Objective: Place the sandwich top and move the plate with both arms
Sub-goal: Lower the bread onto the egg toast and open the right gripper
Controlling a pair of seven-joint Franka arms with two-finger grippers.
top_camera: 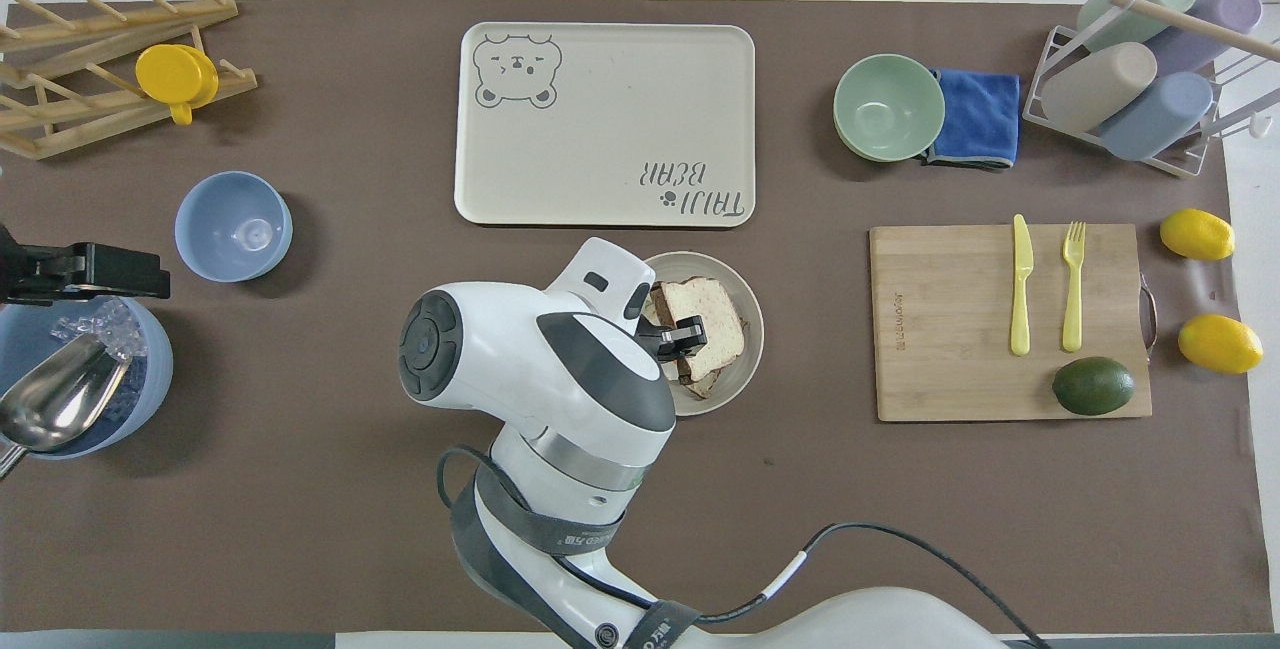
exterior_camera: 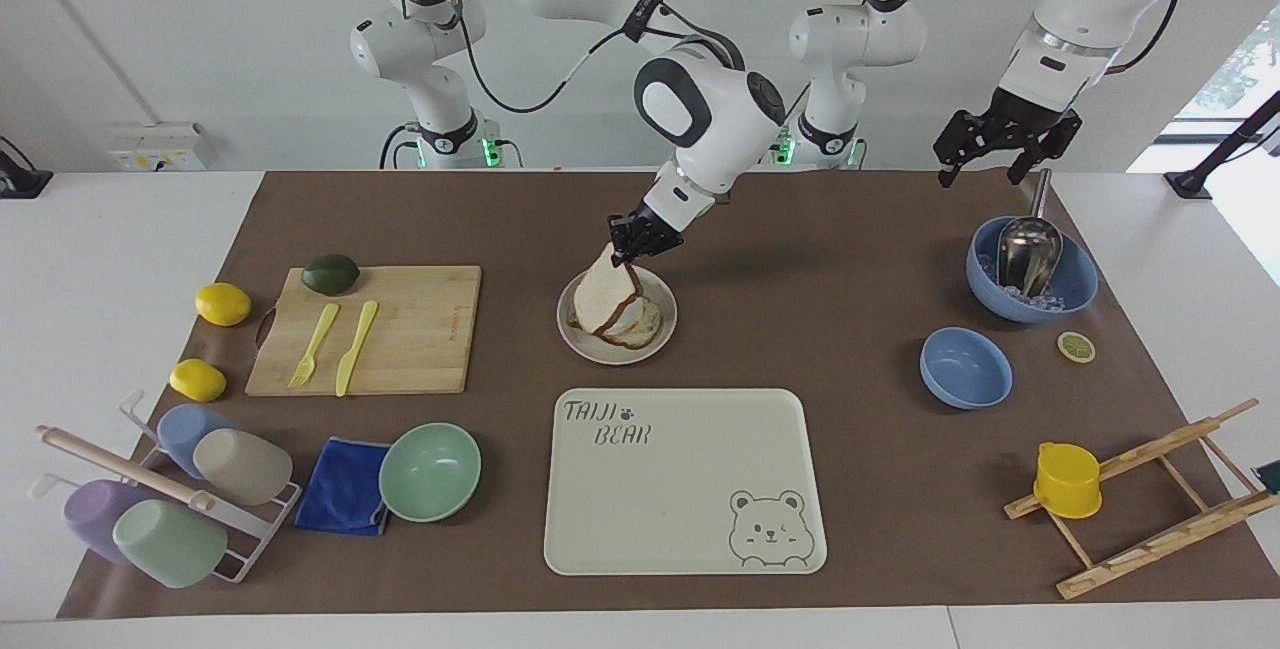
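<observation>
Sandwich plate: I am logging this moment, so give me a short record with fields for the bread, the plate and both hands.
bread slice: pale slice, tilted, lower edge on the toast stack, top edge pinched
plate: round plate, on the brown mat, nearer to the robots than the bear tray
right hand: over the plate, shut on the bread slice
left hand: open, holding nothing, in the air above the blue bowl with the scoop
step: slice not yet laid flat

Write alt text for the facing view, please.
The right gripper holds the sandwich top tilted over the plate, its lower edge on the food there. The left gripper, open, hangs over the blue bowl with a scoop.
</observation>
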